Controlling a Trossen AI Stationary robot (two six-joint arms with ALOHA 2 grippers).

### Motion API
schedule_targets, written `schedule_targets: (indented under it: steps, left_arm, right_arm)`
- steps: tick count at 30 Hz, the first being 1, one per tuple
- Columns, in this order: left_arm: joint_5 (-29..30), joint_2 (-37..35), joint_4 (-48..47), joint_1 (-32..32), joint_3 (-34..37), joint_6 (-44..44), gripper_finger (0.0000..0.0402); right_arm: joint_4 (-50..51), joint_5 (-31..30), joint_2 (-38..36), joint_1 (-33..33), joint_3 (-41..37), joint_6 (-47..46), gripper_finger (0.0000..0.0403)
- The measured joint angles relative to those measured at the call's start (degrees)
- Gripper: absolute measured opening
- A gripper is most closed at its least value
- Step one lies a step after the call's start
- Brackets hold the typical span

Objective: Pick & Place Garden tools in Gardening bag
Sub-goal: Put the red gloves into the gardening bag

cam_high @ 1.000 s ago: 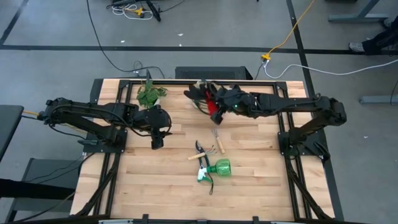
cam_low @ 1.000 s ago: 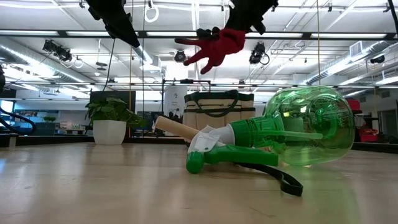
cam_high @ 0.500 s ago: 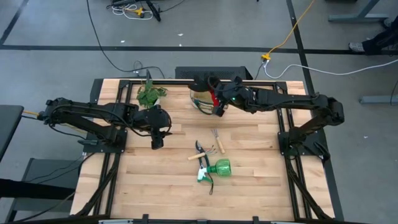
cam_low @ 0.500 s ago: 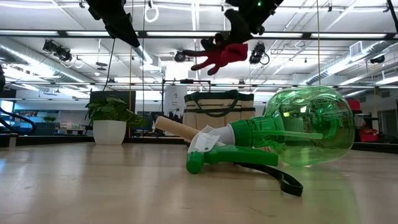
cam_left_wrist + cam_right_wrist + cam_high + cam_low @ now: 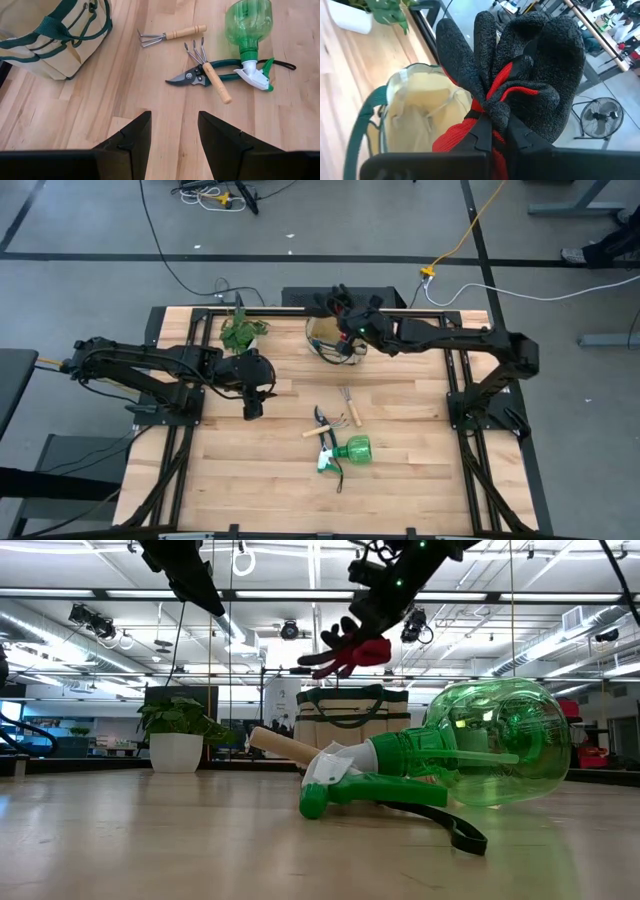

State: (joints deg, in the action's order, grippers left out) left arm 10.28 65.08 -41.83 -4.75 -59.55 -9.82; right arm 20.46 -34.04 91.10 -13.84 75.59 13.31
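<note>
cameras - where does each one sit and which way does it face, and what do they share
High view: above the table, looking straight down; both arms, left gripper, right gripper holding gloves over the gardening bag.
Low view: at tabletop height, looking level past the spray bottle; arms enter from above.
Left wrist view: looks down past its open fingers at the tools.
Right wrist view: looks past the clamped gloves into the bag.
Shared: every view shows the bag.

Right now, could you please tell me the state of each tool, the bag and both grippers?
right gripper: shut on gloves, above the bag
gloves: held, bunched, in the air
gardening bag: upright, mouth open
left gripper: open, empty, waiting
spray bottle: lying on its side
pruning shears: flat on the table
hand rakes: two, lying flat
</note>
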Motion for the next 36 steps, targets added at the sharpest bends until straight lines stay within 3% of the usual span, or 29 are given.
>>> schedule_targets:
  steps: [27,36]
  left_arm:
    - [0.02,-0.02,-0.23,0.0,0.02,0.02,0.0169]
    - [0.0,-0.02,-0.38,0.0,0.02,0.04,0.0169]
  right_arm:
    - [-3.27,-3.94,7.08,-2.25,-0.02,4.28,0.001]
    - [-6.89,-4.51,7.16,-2.35,-5.21,3.47,0.001]
